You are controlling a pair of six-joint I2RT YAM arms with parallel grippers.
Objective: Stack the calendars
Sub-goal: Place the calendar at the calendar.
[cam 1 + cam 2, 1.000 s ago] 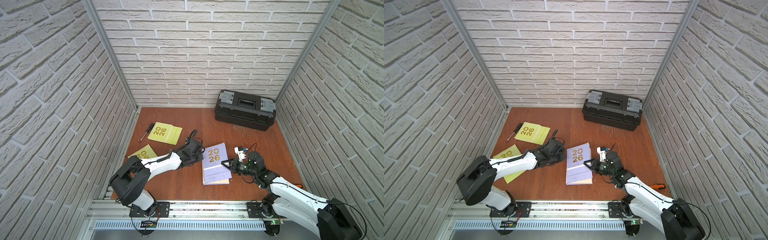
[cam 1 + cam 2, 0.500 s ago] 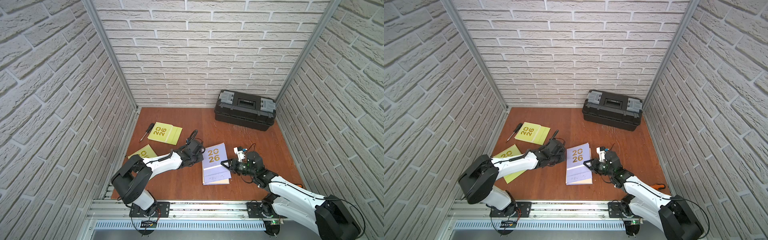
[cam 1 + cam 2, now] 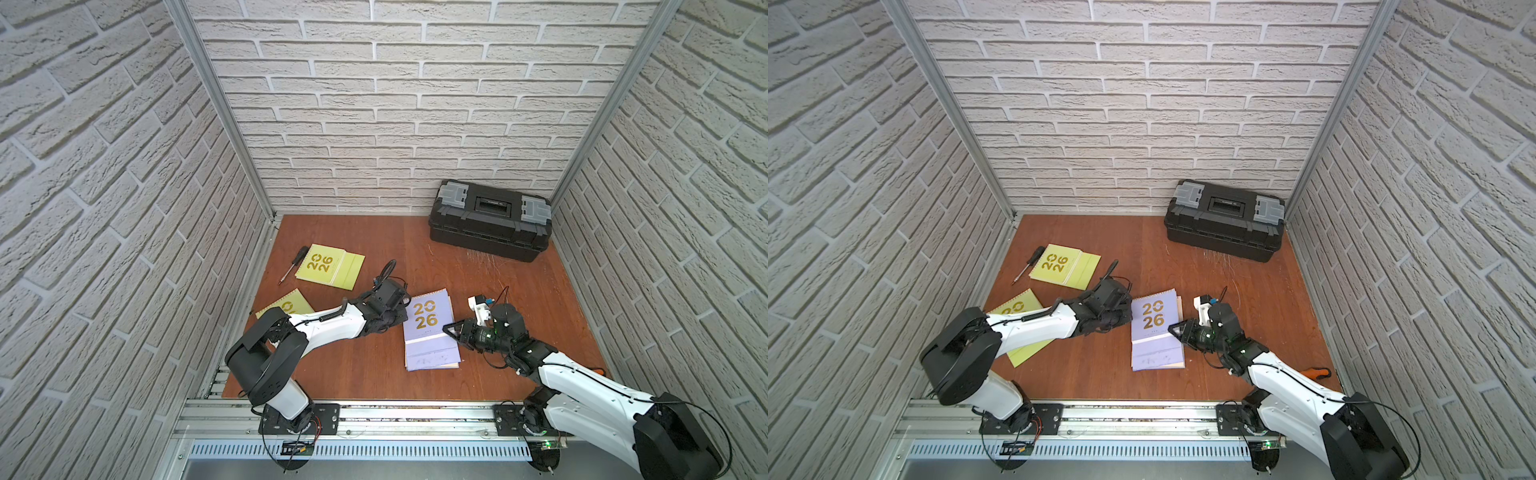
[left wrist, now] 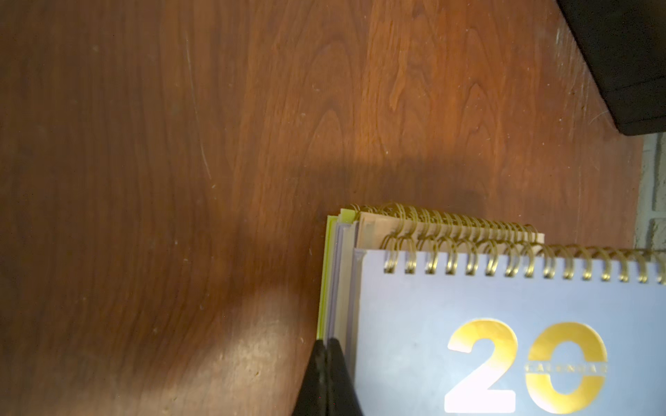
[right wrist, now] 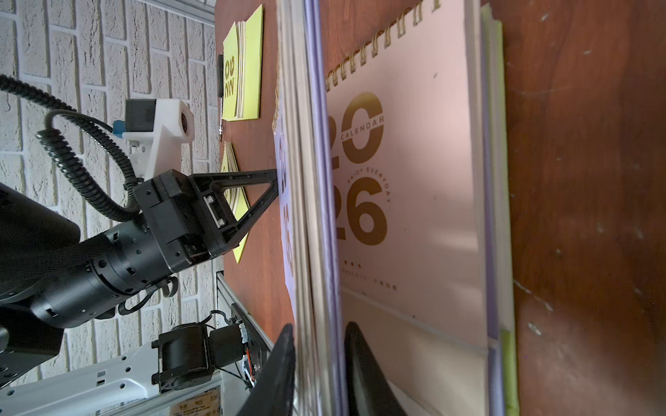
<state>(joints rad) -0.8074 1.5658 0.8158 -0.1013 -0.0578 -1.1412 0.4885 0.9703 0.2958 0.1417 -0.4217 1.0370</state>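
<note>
A lavender calendar [image 3: 428, 328] [image 3: 1154, 328] tops a stack mid-table. Beneath it lie a beige calendar [image 5: 414, 180] and the edges of lavender and green ones [image 4: 329, 281]. My right gripper [image 3: 446, 330] [image 5: 319, 345] straddles the top calendar's raised right edge. Its jaws are slightly parted, with a thin gap showing at one finger. My left gripper [image 3: 403, 322] [image 4: 327, 345] is shut and empty, its tips against the stack's left edge. Two lime-green calendars lie apart at the left. One lies far back [image 3: 330, 266] [image 3: 1065, 266]. The other [image 3: 286, 305] [image 3: 1017, 307] is partly under my left arm.
A black toolbox [image 3: 490, 220] [image 3: 1225, 220] stands at the back right against the wall. A black screwdriver [image 3: 293, 264] [image 3: 1027, 266] lies beside the far green calendar. An orange-handled tool [image 3: 1316, 372] lies near the right wall. Brick walls enclose three sides.
My right gripper's jaws have widened a little around the lavender calendar's edge. The left arm has barely moved, and the top calendar has shifted slightly toward the front, nearer square on the stack.
</note>
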